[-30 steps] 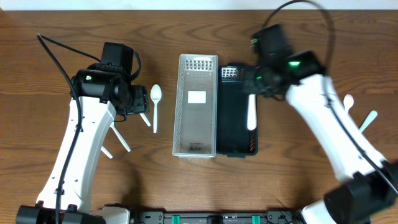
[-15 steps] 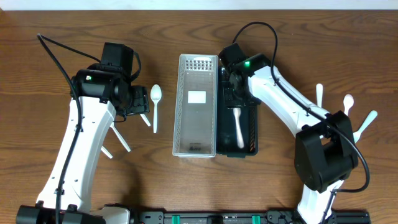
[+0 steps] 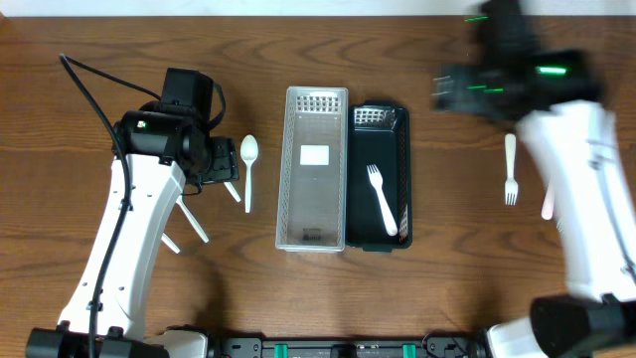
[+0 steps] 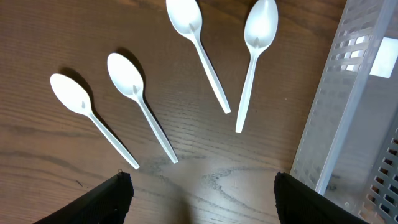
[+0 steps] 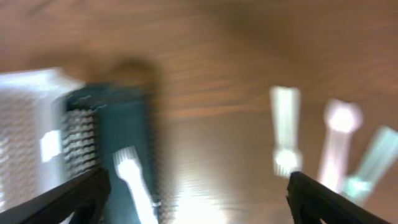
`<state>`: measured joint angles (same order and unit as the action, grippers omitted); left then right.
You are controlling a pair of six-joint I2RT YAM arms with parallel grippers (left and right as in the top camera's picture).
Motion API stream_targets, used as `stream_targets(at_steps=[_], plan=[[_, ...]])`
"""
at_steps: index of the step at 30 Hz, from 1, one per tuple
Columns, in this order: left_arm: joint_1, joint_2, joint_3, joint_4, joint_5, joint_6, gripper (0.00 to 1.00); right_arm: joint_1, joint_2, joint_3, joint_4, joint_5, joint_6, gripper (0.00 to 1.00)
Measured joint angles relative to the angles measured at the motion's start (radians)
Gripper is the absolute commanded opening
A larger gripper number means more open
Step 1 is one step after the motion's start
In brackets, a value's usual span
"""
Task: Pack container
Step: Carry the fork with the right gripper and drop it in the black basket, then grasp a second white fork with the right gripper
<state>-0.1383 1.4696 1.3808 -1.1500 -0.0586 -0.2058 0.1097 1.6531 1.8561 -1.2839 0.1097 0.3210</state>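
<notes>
A clear slotted container (image 3: 315, 169) and a black container (image 3: 396, 139) stand side by side mid-table. A white fork (image 3: 383, 199) lies loose in the black one. My right gripper (image 5: 196, 199) is open and empty, blurred by motion, up over the table's far right (image 3: 452, 91). The black container (image 5: 118, 124) and its fork (image 5: 134, 180) lie below it to the left. My left gripper (image 4: 202, 196) hangs open and empty above bare wood, with several white spoons (image 4: 134, 87) ahead of it and the clear container (image 4: 354, 112) on its right.
One spoon (image 3: 248, 169) lies just left of the clear container, and more spoon handles (image 3: 194, 221) poke out beside the left arm. On the right lie a white fork (image 3: 511, 169) and more blurred pale pink and pale green cutlery (image 5: 336, 137).
The right gripper opened, left the fork in the black container, and swung quickly up and to the right. The left arm has not moved.
</notes>
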Motion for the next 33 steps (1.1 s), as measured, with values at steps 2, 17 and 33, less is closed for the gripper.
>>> stream_targets(at_steps=[2,17,33], plan=[[0.0,0.0,0.0,0.0,0.0,0.0,0.75,-0.108,-0.01,-0.002,-0.029,0.01,-0.031,0.99],[0.0,0.0,0.0,0.0,0.0,0.0,0.76,-0.352,0.183,-0.5,0.283,-0.008,-0.185,0.99],[0.0,0.0,0.0,-0.001,0.0,0.0,0.76,-0.352,0.287,-0.616,0.443,-0.089,-0.213,0.99]])
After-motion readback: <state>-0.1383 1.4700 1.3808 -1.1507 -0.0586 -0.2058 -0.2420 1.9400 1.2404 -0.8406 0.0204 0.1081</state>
